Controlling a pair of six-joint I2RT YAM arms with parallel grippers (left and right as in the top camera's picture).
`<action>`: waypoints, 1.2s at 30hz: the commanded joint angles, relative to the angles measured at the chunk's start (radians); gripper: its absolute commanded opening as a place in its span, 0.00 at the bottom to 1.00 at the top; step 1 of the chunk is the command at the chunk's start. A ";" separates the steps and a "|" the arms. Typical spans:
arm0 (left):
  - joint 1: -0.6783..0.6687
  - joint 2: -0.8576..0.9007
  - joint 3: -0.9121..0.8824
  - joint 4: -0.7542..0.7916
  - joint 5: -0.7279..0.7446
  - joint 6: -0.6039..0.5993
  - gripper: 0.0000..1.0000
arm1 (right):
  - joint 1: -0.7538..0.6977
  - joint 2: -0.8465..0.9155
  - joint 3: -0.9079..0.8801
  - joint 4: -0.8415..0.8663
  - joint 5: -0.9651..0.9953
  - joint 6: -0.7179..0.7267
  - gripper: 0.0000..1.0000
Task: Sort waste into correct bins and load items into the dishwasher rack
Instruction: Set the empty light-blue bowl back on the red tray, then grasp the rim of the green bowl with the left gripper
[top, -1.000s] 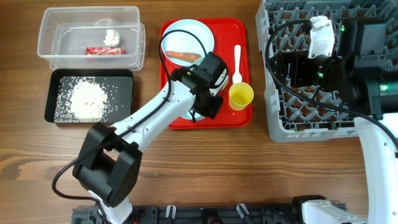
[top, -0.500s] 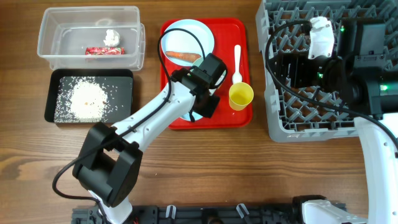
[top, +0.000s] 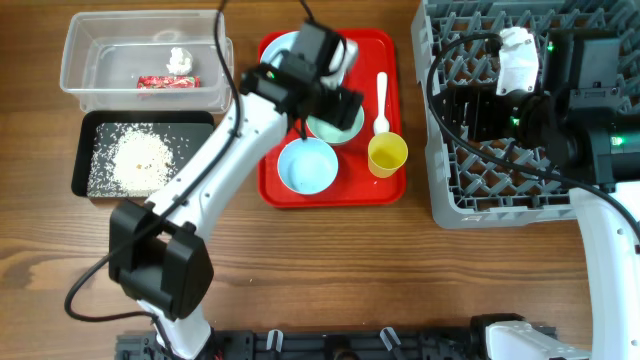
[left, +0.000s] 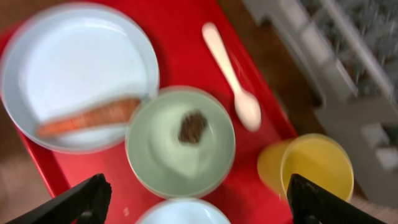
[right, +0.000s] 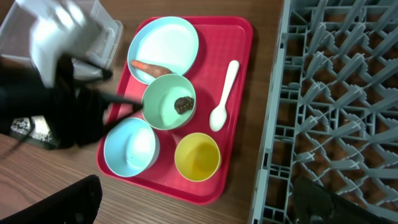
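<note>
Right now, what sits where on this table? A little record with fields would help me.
Red tray: plate, two bowls, yellow cup, spoon
Plate: carrot on it
Greenish bowl: dark food lump inside
Blue bowl: empty
Clear tub: red wrapper, white tissue
Black tray: rice
Left pincer: open, above the bowls
Right pincer: open, holding nothing

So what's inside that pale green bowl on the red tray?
One dark brown food lump lies in the pale green bowl, nothing else. From overhead the left arm covers part of the bowl.
</note>
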 joint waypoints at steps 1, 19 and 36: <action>0.021 0.115 0.050 0.040 0.037 0.040 0.91 | -0.006 0.012 0.014 0.015 0.016 0.006 1.00; -0.106 0.327 0.061 0.199 -0.080 0.018 0.45 | -0.008 0.012 0.014 0.013 0.031 0.008 1.00; -0.113 0.391 0.061 0.227 -0.103 -0.049 0.39 | -0.008 0.012 0.014 0.015 0.031 0.007 1.00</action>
